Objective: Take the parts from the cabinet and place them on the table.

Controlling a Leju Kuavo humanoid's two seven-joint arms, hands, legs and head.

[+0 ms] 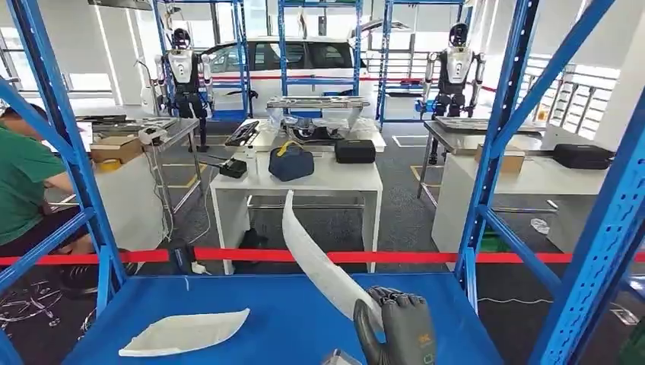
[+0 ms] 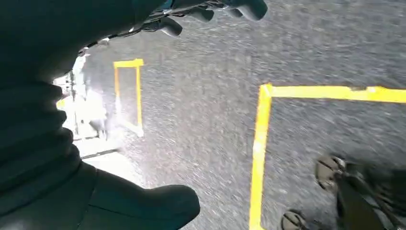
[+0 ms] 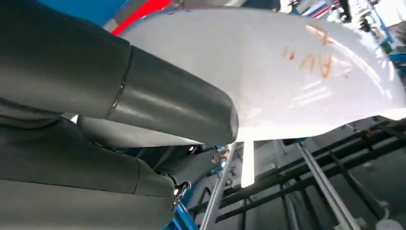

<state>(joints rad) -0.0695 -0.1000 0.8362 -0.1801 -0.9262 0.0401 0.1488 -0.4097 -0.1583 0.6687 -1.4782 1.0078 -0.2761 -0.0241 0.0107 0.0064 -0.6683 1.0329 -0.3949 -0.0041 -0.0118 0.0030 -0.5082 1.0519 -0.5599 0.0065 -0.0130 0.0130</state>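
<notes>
The robot's right hand point(image 1: 395, 328) sits at the bottom of the head view, right of the middle. It grips the low end of a long white part point(image 1: 312, 255). The part is lifted and tilts up toward the middle of the picture, above the blue shelf point(image 1: 289, 319). In the right wrist view, the thick grey thumb point(image 3: 177, 103) presses on the part's smooth face, which has orange marks near the upper right.

A second white part point(image 1: 182, 333) lies flat on the shelf at the lower left, well apart from the hand.

The left hand point(image 2: 210, 9) hangs over the grey floor with yellow tape lines. Its fingers look open and hold nothing that can be seen.

The step now looks like carrying the held part out of the shelf. The hand should keep a firm hold, since the part is long and gripped at one end, so it may swing. It should steer the tall tip away from the blue posts point(image 1: 502, 137).

The part looks like thin, hard, shiny plastic, curved like a blade. The shelf looks flat and smooth.
</notes>
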